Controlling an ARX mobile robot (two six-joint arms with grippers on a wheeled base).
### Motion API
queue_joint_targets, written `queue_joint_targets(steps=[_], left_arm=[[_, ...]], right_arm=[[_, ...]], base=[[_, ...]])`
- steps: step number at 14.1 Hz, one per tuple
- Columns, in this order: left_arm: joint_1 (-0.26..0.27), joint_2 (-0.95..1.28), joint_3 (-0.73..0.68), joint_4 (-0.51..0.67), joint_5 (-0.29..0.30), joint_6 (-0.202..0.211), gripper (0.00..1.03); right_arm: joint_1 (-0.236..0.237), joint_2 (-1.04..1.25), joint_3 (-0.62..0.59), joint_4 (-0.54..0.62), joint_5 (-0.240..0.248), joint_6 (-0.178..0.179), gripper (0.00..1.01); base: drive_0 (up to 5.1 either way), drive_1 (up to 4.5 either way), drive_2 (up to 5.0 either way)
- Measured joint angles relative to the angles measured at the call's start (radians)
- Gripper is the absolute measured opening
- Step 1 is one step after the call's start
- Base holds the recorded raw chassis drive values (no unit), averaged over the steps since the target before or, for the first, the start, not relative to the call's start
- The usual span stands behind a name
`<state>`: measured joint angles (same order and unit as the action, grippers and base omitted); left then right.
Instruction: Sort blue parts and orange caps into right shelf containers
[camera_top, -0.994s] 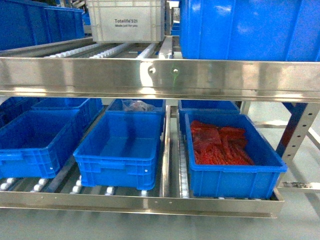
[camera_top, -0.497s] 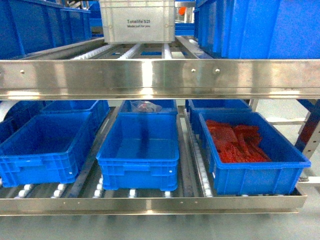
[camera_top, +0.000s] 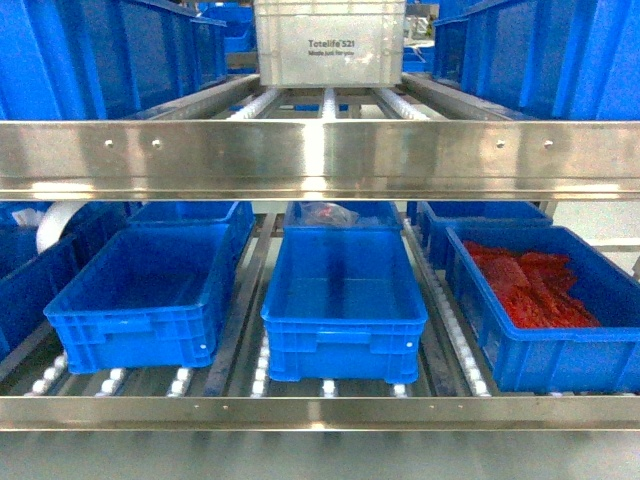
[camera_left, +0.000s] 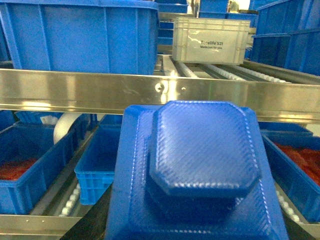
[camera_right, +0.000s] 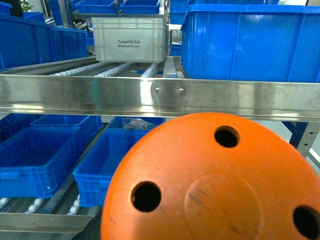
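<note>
A blue part (camera_left: 200, 165), a textured square plate with a raised octagonal block, fills the left wrist view right in front of the camera and hides the left gripper's fingers. An orange cap (camera_right: 215, 185), a dome with round holes, fills the right wrist view and hides the right gripper's fingers. Both hang in the air before the shelf. On the lower shelf stand three blue crates: the left one (camera_top: 125, 340) and the middle one (camera_top: 340, 350) look empty, and the right one (camera_top: 560, 360) holds red-orange pieces (camera_top: 530, 285). Neither gripper shows in the head view.
A steel shelf rail (camera_top: 320, 160) runs across at mid height. Above it, a white crate (camera_top: 330, 45) sits on rollers between large blue crates. More blue crates stand behind the front row, one with a plastic bag (camera_top: 325, 213). A white roll (camera_top: 60, 222) lies at far left.
The whole shelf has slid to the right in the head view. The middle crate is now near the centre and the right crate is partly cut off at the edge.
</note>
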<state>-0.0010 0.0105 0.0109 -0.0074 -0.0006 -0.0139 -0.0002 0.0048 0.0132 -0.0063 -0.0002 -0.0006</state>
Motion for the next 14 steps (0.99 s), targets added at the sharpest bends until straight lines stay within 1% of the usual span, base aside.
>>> queue_joint_targets(steps=[9,14], left_arm=[[0.000,0.000,0.000,0.002,0.000,0.000,0.42],[0.000,0.000,0.000,0.002,-0.005,0.000,0.42]], right_arm=[[0.000,0.000,0.000,0.000,0.000,0.000,0.44],[0.000,0.000,0.000,-0.003,-0.003,0.000,0.44]], base=[[-4.9,2.53,2.5],[0.0,0.00,0.0]])
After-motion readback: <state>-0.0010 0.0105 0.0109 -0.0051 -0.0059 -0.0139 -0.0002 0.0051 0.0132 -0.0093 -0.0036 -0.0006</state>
